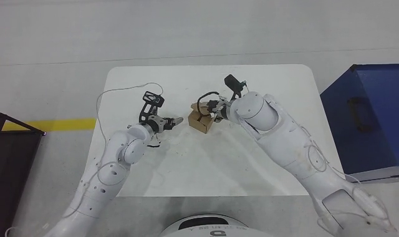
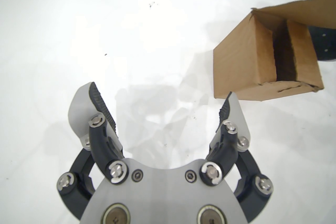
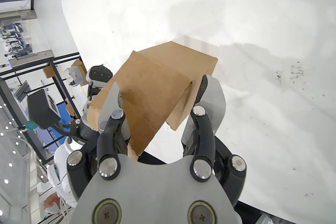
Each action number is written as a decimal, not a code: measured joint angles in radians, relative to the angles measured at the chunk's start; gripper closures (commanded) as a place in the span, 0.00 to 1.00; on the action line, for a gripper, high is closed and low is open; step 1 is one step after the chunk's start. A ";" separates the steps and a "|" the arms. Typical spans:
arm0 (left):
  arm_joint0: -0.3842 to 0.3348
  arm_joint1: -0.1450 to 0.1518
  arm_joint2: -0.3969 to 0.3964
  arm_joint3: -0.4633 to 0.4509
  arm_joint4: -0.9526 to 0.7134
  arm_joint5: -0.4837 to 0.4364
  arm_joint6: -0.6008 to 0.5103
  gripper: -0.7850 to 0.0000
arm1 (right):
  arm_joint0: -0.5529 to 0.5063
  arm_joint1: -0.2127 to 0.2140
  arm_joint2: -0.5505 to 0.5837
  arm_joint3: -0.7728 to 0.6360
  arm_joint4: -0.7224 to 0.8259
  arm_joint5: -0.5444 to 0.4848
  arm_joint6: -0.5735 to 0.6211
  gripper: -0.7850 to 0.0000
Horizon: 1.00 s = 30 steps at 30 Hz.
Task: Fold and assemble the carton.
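Carton [image 1: 201, 120], brown card, one end open with its flaps showing, on the white table [image 1: 187, 168]. It sits between the right gripper's [image 3: 157, 88] jaws, which are still closing. Left gripper [image 2: 161, 91]: jaws wide apart over bare table, carton just past one fingertip [image 2: 227, 104], apart from it.

carton [image 2: 244, 64] flap folded open, interior dark

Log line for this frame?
carton: on table, end flaps not closed | right gripper: closing on carton | left gripper: open, empty, beside carton
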<state>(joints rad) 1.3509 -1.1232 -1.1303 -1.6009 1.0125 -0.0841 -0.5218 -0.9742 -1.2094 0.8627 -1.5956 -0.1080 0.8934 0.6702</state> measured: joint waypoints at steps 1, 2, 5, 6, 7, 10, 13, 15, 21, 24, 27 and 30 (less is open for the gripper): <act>0.001 0.000 -0.002 0.000 -0.004 -0.002 0.001 0.00 | -0.002 0.003 -0.003 -0.003 -0.013 0.011 0.007 0.42; 0.002 -0.001 -0.004 -0.001 -0.011 -0.006 0.003 0.00 | -0.004 0.005 -0.006 -0.005 -0.022 0.018 0.012 0.44; 0.009 0.000 -0.018 -0.001 -0.063 -0.053 0.012 0.00 | -0.012 0.010 -0.011 -0.016 -0.045 0.034 0.028 0.46; 0.014 0.001 -0.026 0.000 -0.087 -0.080 0.016 0.00 | -0.015 0.012 -0.012 -0.020 -0.049 0.037 0.030 0.46; 0.021 0.004 -0.040 0.003 -0.113 -0.121 0.020 0.00 | -0.019 0.014 -0.012 -0.024 -0.054 0.042 0.033 0.47; 0.042 0.015 -0.074 0.011 -0.122 -0.211 0.022 0.00 | -0.029 0.017 -0.012 -0.031 -0.060 0.050 0.040 0.49; 0.055 0.021 -0.094 0.009 -0.122 -0.255 0.023 0.00 | -0.036 0.019 -0.009 -0.031 -0.053 0.048 0.041 0.51; 0.057 0.021 -0.095 0.003 -0.128 -0.266 0.033 0.00 | -0.038 0.018 -0.008 -0.029 -0.048 0.044 0.039 0.51; 0.030 0.013 -0.053 0.011 -0.166 -0.325 0.049 0.00 | -0.037 0.014 -0.012 -0.016 -0.029 0.037 0.028 0.52; 0.003 0.006 -0.022 0.031 -0.138 -0.306 0.058 0.00 | -0.035 0.011 -0.012 -0.009 -0.018 0.034 0.020 0.50; -0.021 -0.002 0.010 0.049 -0.126 -0.289 0.073 0.00 | -0.038 0.009 0.001 -0.008 0.004 0.020 0.005 0.39; -0.040 -0.008 0.031 0.064 -0.128 -0.272 0.086 0.00 | -0.046 0.006 0.014 -0.010 0.026 0.009 -0.017 0.43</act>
<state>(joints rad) 1.3113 -1.1316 -1.0991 -1.5366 0.8849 -0.3566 -0.4357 -1.0203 -1.2030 0.8765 -1.6055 -0.0819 0.9021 0.6534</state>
